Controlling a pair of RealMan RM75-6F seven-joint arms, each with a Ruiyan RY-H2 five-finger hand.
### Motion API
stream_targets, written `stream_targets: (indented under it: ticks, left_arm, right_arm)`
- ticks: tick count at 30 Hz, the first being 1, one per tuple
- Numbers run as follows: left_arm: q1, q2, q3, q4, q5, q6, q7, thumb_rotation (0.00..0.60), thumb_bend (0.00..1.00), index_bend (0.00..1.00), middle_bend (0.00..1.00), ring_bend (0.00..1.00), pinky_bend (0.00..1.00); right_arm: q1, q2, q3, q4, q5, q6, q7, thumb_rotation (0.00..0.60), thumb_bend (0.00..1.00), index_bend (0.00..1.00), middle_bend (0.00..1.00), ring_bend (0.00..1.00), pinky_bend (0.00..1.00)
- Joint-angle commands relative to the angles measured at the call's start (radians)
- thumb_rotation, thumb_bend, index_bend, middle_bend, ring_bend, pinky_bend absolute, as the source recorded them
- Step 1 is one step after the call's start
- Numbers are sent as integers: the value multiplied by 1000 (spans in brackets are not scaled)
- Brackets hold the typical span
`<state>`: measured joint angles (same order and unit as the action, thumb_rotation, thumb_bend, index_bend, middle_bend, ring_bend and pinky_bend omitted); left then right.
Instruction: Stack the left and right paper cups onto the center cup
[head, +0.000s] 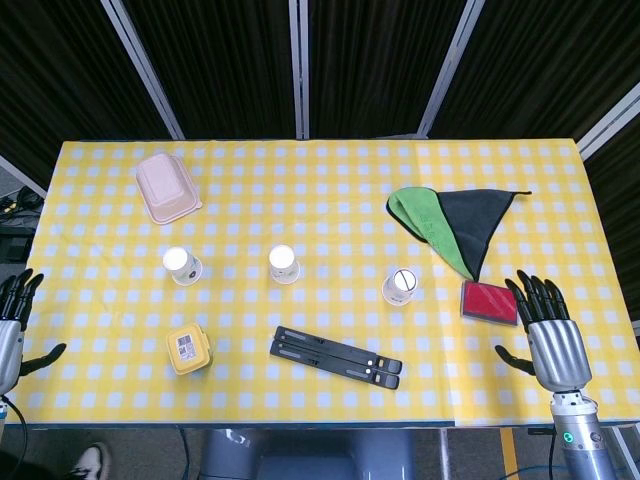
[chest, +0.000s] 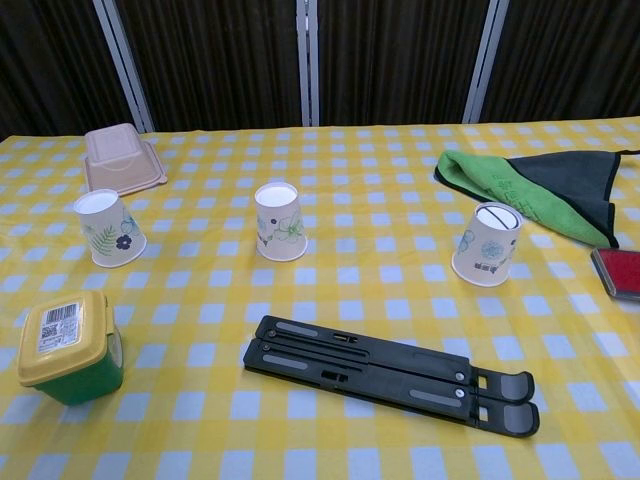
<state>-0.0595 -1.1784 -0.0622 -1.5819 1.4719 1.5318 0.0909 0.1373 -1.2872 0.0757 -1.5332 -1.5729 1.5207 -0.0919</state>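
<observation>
Head view: 3 paper cups stand upside down in a rough row across the yellow-checked tabletop (head: 330, 200), none stacked yet. Left cup (head: 182, 265) & center cup (head: 284, 263) sit about level w/ each other; right cup (head: 400, 285) is a bit nearer the robot, well apart from center. Each cup stands alone, nothing touching.

Left hand (head: 12, 318) is at the tabletop's left edge, partly cut off by the frame; fingers look spread, thumb out, holding nothing. Right hand (head: 545, 330) hovers near the right front corner, fingers spread apart, empty, just beside a red flat item (head: 489, 301).

Other stuff: pink lidded box (head: 168, 187) at back left, yellow-lidded green tub (head: 188, 349) front left, black folding stand (head: 335, 357) lying flat in front of center cup, green/black cloth (head: 455, 222) back right.

Chest view: same 3 cups, floral print on left & center; neither hand shows here.
</observation>
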Motion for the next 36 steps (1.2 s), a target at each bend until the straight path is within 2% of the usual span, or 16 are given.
stream_targets:
  ticks: [1, 14, 20, 23, 26, 30, 36]
  left_arm:
    - [0, 0, 0, 0, 0, 0, 0, 600, 0, 0, 0, 0, 0]
    - [-13, -4, 3, -8, 15, -13, 10, 600, 0, 0, 0, 0, 0]
    - [-46, 12, -27, -39, 8, -33, 37, 600, 1, 0, 0, 0, 0]
    - [-87, 32, -58, -73, -24, -88, 46, 600, 2, 26, 0, 0, 0]
    - [-130, 60, -85, -99, -64, -155, 76, 600, 5, 142, 0, 0, 0]
    - [-206, 88, -128, -134, -147, -266, 161, 600, 9, 228, 0, 0, 0]
    - [-328, 102, -185, -153, -327, -468, 206, 600, 91, 263, 0, 0, 0]
  right_arm:
    - [0, 0, 0, 0, 0, 1, 1, 600, 0, 10, 0, 0, 0]
    - [-4, 7, 1, -4, 5, 3, 11, 600, 0, 11, 0, 0, 0]
    - [-6, 12, 6, -8, 15, 2, 25, 600, 0, 10, 0, 0, 0]
    - [-4, 15, 5, -8, 14, 0, 33, 600, 0, 12, 0, 0, 0]
    - [-3, 18, 4, -10, 11, -3, 40, 600, 0, 14, 0, 0, 0]
    - [-3, 22, 2, -14, 7, -2, 51, 600, 0, 14, 0, 0, 0]
    - [-4, 30, 4, -18, 9, -1, 69, 600, 0, 15, 0, 0, 0]
